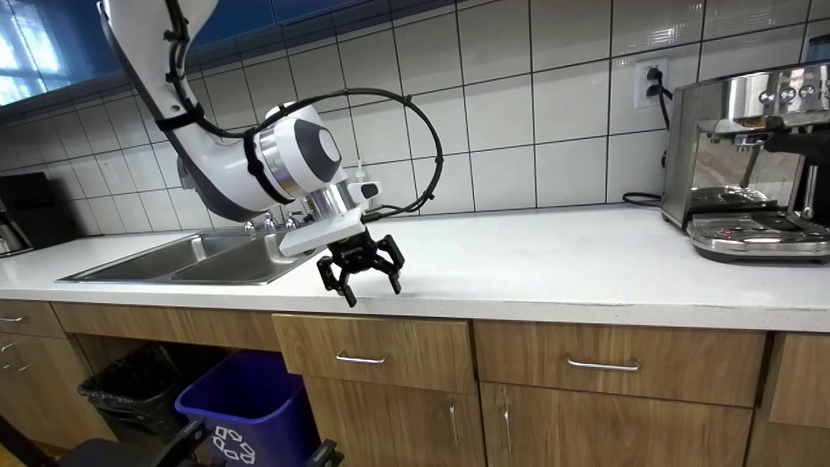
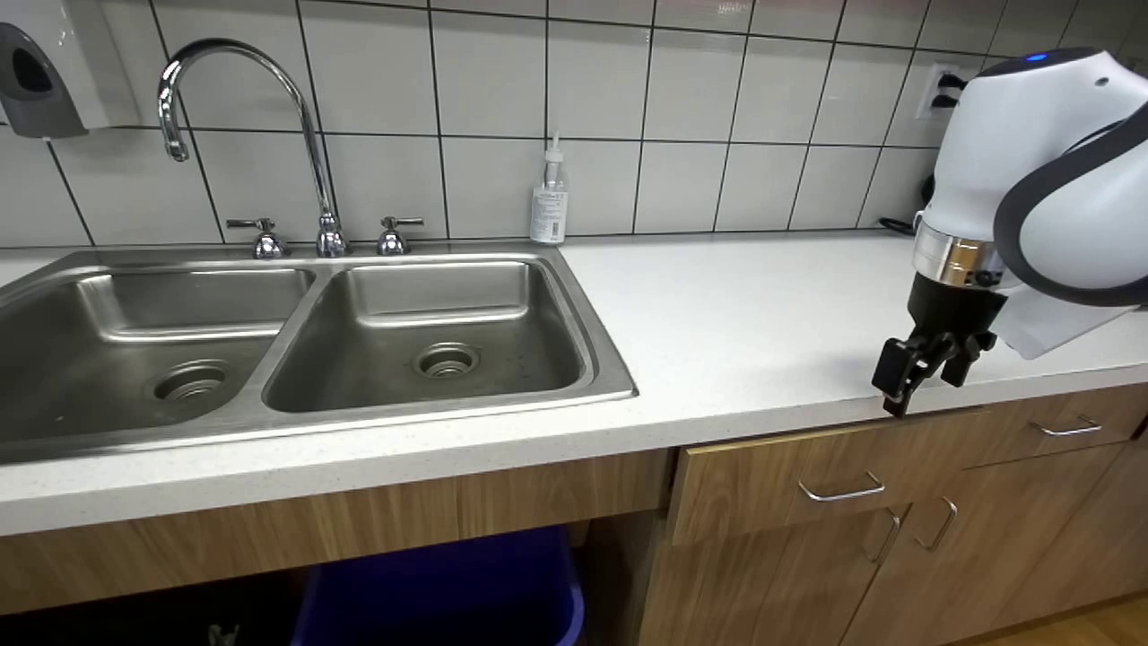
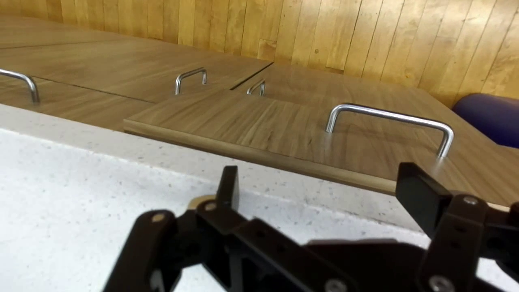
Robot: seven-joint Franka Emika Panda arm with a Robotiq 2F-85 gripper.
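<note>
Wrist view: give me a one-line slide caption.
Open, empty gripper seen against a speckled countertop, with a slightly open wooden drawer and its metal handle beyond.

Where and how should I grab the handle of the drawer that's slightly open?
Probably the middle of the handle, from in front of the drawer, with the open tool turned to close above and below: the handle is a level bar standing off the drawer's face, leaving a gap behind.

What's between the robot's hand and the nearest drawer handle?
In an exterior view, the counter's front edge and then the drawer front lie between the hand and handle.
</note>
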